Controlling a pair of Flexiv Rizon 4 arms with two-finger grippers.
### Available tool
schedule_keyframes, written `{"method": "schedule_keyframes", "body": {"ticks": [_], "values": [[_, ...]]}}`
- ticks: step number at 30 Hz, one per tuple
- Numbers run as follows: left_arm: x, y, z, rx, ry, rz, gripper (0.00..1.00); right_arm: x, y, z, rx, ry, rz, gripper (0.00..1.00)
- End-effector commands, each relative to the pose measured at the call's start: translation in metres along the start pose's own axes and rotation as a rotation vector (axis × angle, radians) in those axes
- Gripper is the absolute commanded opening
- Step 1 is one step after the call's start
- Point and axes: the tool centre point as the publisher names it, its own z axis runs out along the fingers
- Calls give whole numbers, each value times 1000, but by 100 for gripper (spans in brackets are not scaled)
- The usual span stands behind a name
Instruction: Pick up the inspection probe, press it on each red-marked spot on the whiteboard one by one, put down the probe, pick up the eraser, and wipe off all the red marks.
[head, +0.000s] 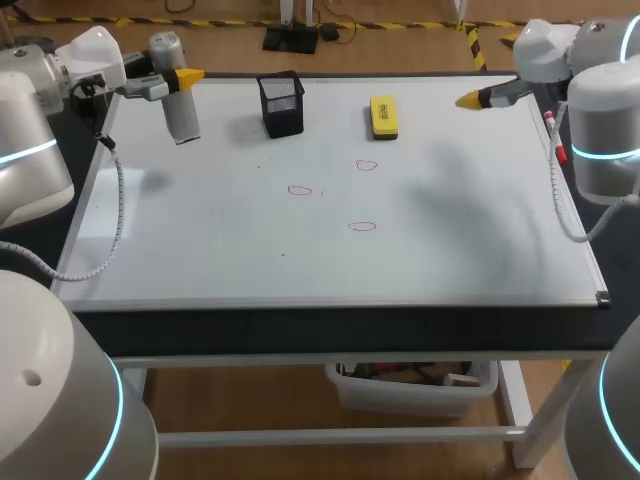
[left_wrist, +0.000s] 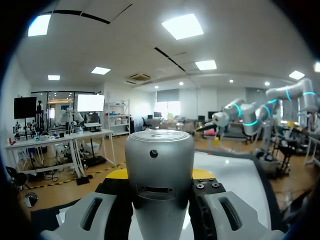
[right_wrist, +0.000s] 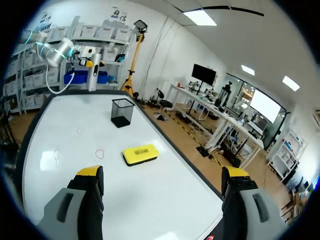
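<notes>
The inspection probe (head: 181, 108), a grey cylinder, hangs upright above the whiteboard's (head: 200, 250) far left corner. My left gripper (head: 180, 78) is shut on it, and the probe (left_wrist: 159, 170) fills the space between that gripper's (left_wrist: 159, 176) fingers. The yellow eraser (head: 383, 116) lies flat at the back of the board. Three red marks (head: 367, 165), (head: 300, 190), (head: 362, 227) sit near the board's middle. My right gripper (head: 470, 100) hovers open and empty over the far right corner; from it (right_wrist: 162, 180) the eraser (right_wrist: 140, 154) lies ahead on the board.
A black mesh pen holder (head: 282, 103) stands at the back between the probe and the eraser, also seen ahead of the right gripper (right_wrist: 122, 112). A red-and-white pen (head: 555, 140) lies along the board's right edge.
</notes>
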Motion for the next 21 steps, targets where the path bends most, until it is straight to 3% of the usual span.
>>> {"method": "schedule_keyframes", "body": {"ticks": [1,4,14,21], "values": [[0,0,0,5,-2,2,0,-4,-6,26,313,521,-446,100],[0,0,0,5,-2,2,0,3,-7,40,344,619,-561,100],[0,0,0,5,-2,2,0,23,-9,81,427,798,-922,100],[0,0,0,5,-2,2,0,26,-2,89,398,763,-883,100]]}}
